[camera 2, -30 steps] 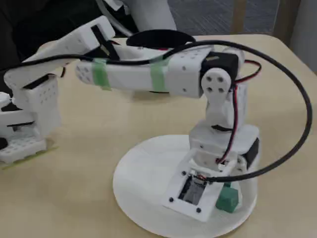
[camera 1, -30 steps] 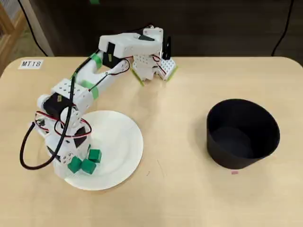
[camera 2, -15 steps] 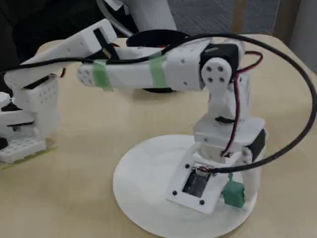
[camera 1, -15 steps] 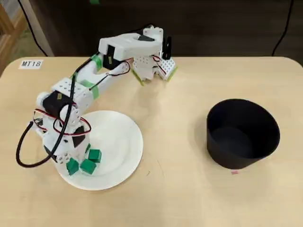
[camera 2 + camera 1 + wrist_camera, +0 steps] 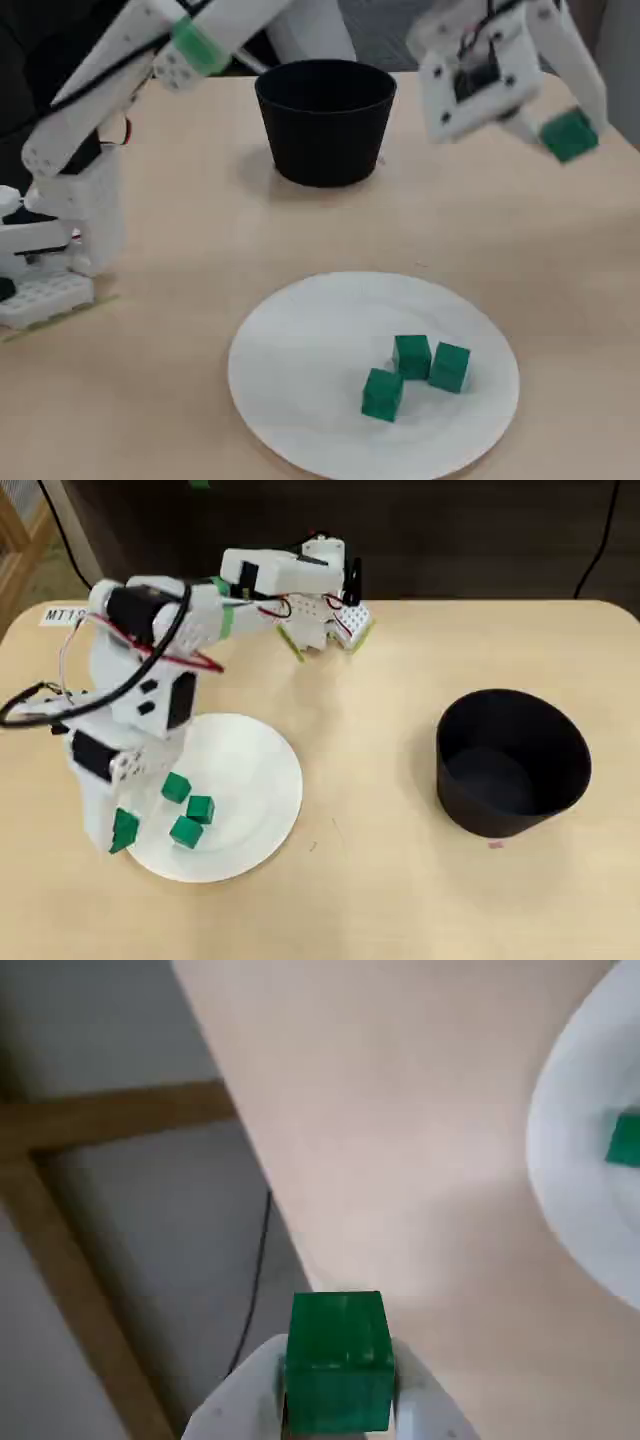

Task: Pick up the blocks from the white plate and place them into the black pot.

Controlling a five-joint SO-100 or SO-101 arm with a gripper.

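The gripper (image 5: 335, 1400) is clutching one green block (image 5: 338, 1360) beside the white plate (image 5: 300, 380), three blocks (image 5: 415, 372) lying on it.

overhead top-down, fixed oblique, wrist close-up

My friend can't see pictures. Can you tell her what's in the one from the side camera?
A white robot arm holds one green block in its jaws, high above the wooden table. Three more green blocks sit on a white plate in front, and a black pot stands behind.
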